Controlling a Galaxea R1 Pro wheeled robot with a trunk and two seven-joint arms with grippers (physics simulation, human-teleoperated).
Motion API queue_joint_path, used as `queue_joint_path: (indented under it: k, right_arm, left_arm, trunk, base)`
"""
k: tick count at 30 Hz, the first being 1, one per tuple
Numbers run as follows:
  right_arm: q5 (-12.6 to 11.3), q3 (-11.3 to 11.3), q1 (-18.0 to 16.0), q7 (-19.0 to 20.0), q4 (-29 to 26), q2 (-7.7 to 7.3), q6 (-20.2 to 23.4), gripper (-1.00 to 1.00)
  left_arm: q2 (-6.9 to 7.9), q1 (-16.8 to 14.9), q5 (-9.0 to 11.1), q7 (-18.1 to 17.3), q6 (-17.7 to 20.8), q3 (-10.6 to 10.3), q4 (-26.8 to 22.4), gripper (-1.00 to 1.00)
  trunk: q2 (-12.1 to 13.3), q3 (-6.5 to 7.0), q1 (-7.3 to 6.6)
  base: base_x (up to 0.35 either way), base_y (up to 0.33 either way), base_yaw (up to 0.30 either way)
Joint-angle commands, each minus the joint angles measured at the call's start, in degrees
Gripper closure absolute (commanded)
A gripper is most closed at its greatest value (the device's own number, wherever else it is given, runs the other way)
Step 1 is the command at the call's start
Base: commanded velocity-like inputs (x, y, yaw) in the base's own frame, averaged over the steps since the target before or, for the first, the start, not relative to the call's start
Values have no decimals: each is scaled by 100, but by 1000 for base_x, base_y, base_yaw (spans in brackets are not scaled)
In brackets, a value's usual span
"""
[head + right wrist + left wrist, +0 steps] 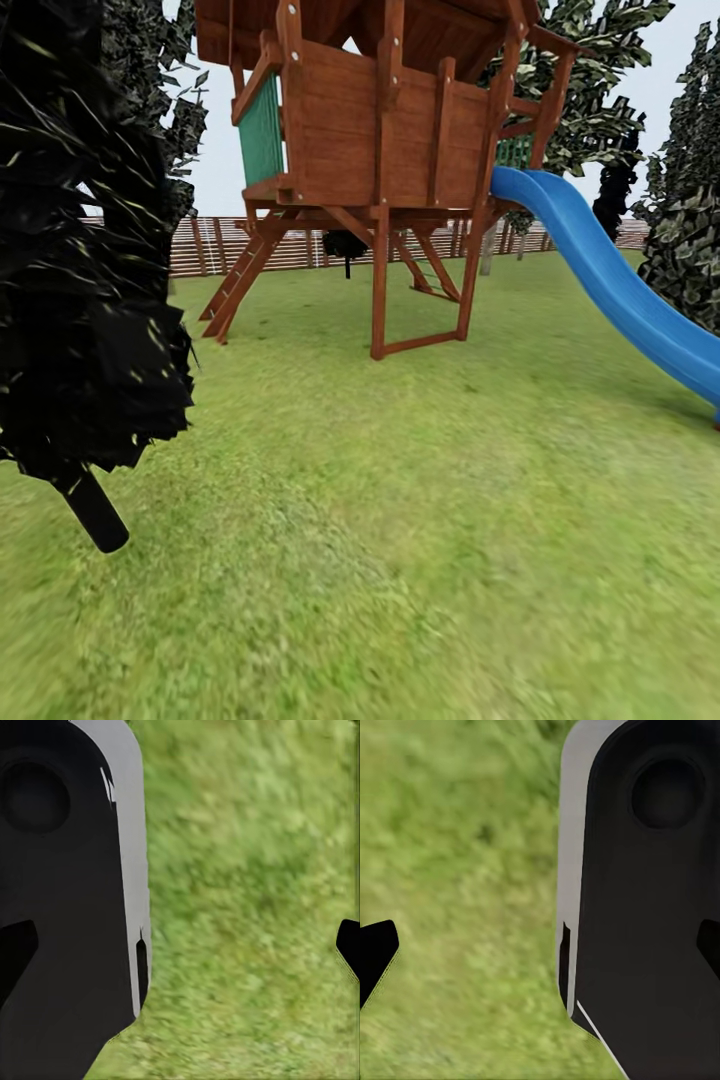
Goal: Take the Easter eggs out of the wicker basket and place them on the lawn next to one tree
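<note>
No eggs or basket in sight; lawn [400, 560] ahead, playhouse [380, 130] at 12 o'clock. Both end effectors spread apart, empty. Probably light, smooth, brittle eggs; best gripped gently round the middle.

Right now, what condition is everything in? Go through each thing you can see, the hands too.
lawn: bare green grass, nothing lying on it here.
wooden play tower: upright on its legs.
blue slide: fixed to the tower, sloping down to the grass.
dark tree: standing, close by.
slat fence: standing along the far edge.
left hand: fingers apart, empty.
right hand: fingers apart, empty.
</note>
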Motion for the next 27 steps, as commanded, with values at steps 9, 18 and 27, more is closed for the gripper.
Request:
queue_joint_path:
  k: [9,18,27]
  right_arm:
    - [-30,2,-8,-13,9,0,-10,-100]
    - [-31,6,-8,-13,9,0,-3,-100]
    - [-31,6,-8,-13,9,0,-3,-100]
  left_arm:
    - [1,3,1,-7,8,4,-13,-100]
    - [1,3,1,-7,8,4,-12,-100]
    - [1,3,1,-4,8,4,-14,-100]
  trunk:
    - [-2,-5,3]
    - [-2,-5,3]
    - [-2,-5,3]
  base:
    - [336,0,0]
    - [336,0,0]
    - [336,0,0]
